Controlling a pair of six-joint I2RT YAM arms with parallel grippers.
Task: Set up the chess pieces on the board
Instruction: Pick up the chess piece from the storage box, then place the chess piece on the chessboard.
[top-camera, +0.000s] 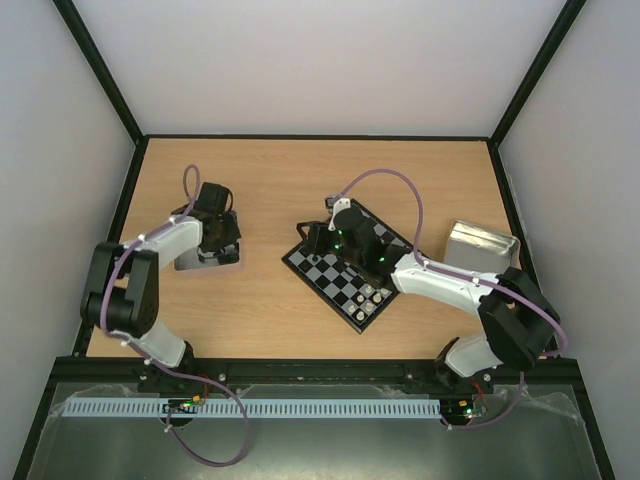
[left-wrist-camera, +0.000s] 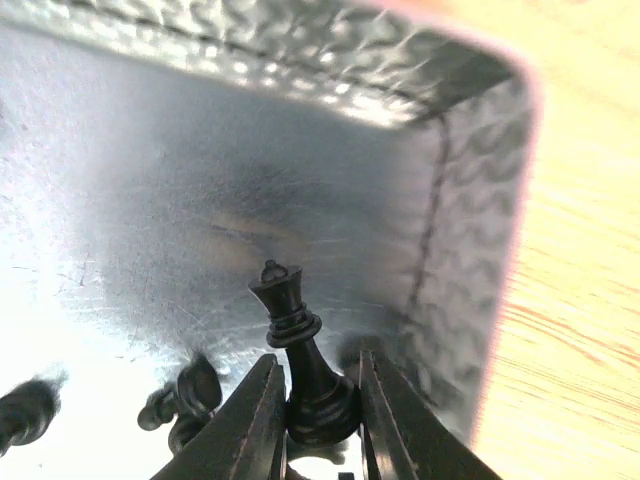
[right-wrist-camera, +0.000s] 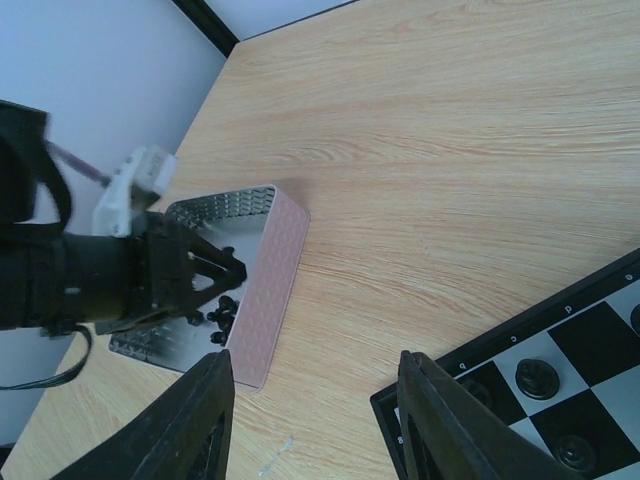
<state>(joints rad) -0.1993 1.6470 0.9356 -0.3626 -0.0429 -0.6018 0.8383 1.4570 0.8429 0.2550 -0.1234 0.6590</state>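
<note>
**A:** Wooden tabletop, pale walls around it. Where is everything?

**B:** Take the board as the mark; it lies corner-on to the arms. One tray sits well to the board's left, and a second tray is just off its right corner.

**A:** And the left end effector?

**B:** It is down inside the tray left of the board, clamped on a black piece that lies tipped over, its base between the fingers. Loose pieces lie beside it.

**A:** The right one?

**B:** The right end effector hovers over the board's far-left edge, fingers apart with nothing between them.

**A:** Is anything on the board?

**B:** Black pieces stand on squares by that edge. A few pale pieces stand toward its near corner.
</note>
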